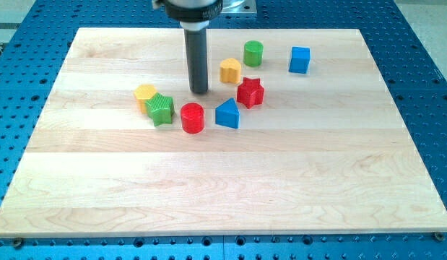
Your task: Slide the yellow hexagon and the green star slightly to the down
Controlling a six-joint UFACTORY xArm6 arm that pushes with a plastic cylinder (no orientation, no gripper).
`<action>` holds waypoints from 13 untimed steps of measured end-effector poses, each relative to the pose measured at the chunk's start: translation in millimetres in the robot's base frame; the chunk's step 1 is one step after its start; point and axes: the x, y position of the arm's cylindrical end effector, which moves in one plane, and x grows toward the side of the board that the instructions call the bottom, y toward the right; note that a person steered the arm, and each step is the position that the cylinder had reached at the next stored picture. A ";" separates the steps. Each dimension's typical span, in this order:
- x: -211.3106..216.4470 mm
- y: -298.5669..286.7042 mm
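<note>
The yellow hexagon (pixel 144 94) lies left of the board's middle, with the green star (pixel 160 109) touching it at its lower right. My tip (pixel 199 91) stands on the board to the right of both, a little above the red cylinder (pixel 192 118). The tip touches no block; a gap separates it from the green star.
A blue triangular block (pixel 228 114) lies right of the red cylinder, a red star (pixel 250 92) beyond it. A yellow heart-like block (pixel 230 71), a green cylinder (pixel 253 53) and a blue cube (pixel 300 60) sit toward the view's top right. The wooden board (pixel 223 180) rests on a blue perforated table.
</note>
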 end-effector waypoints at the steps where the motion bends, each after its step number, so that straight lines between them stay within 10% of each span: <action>1: -56.7 0.0; 8: -138.8 -62.9; 13: 45.0 -90.1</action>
